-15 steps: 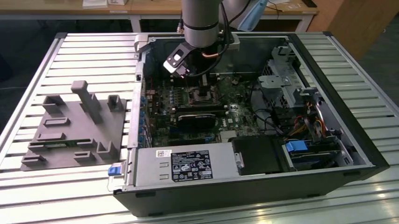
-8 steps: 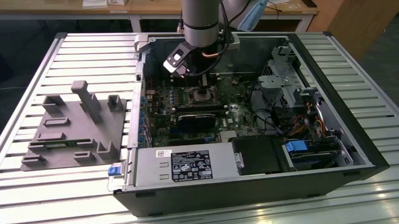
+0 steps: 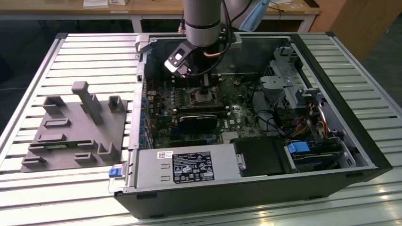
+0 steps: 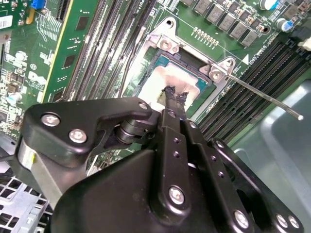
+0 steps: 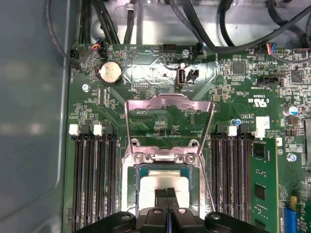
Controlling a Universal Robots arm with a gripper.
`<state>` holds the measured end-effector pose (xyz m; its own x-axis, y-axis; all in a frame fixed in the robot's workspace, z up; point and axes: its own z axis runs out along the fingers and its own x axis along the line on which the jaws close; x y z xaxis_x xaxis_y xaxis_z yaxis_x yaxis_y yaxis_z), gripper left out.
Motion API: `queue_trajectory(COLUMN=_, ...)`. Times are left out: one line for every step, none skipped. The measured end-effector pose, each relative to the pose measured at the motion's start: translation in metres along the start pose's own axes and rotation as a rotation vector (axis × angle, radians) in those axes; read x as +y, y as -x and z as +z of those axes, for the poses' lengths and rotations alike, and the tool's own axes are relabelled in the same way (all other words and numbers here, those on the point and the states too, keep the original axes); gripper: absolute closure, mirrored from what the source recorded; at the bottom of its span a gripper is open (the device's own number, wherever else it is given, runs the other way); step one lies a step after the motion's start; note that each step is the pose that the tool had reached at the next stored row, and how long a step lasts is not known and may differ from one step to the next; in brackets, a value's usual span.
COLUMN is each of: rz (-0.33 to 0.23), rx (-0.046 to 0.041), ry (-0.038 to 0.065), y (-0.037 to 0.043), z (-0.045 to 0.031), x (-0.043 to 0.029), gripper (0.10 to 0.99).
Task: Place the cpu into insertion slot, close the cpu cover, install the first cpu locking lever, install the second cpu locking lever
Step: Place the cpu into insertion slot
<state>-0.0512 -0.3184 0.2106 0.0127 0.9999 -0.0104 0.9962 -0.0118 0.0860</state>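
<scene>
Pincer (image 5: 167,193) closed narrow, with nothing seen between its tips, which rest on the cpu (image 5: 163,180). That chip lies flat in the insertion slot (image 5: 140,171), so placing looks done. Beyond it the cpu cover (image 5: 167,101) stands flipped open and a locking lever (image 4: 262,95) sticks out free. Closing the cover and both levers remain.

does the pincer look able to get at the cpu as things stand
Probably yes: the cpu cover is swung open, nothing lies over the cpu, and the pincer is right at it.
</scene>
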Motion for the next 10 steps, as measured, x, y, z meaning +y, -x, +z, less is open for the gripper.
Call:
queue_trajectory(rz=0.0, rx=0.0001, ry=0.0, y=0.0, z=-0.0018, x=0.0002, gripper=0.984)
queue_trajectory(rz=0.0, rx=0.0001, ry=0.0, y=0.0, z=-0.0038, x=0.0003, gripper=0.984)
queue_trajectory(rz=0.0, rx=0.0, ry=0.0, y=0.0, z=-0.006, x=0.0005, gripper=0.984)
queue_trajectory(rz=0.0, rx=0.0, ry=0.0, y=0.0001, z=-0.0083, x=0.0007, gripper=0.984)
queue_trajectory(rz=0.0, rx=0.0002, ry=0.0, y=0.0001, z=-0.0106, x=0.0009, gripper=0.984)
queue_trajectory(rz=0.0, rx=0.0002, ry=0.0, y=0.0001, z=-0.0131, x=0.0011, gripper=0.984)
queue_trajectory(rz=0.0, rx=0.0001, ry=0.0, y=0.0001, z=-0.0156, x=0.0013, gripper=0.984)
queue_trajectory(rz=0.0, rx=0.0001, ry=0.0, y=0.0001, z=-0.0182, x=0.0016, gripper=0.984)
queue_trajectory(rz=0.0, rx=0.0001, ry=0.0, y=0.0002, z=-0.0208, x=0.0018, gripper=0.984)
queue_trajectory(rz=0.0, rx=0.0, ry=0.0, y=0.0002, z=-0.0234, x=0.002, gripper=0.984)
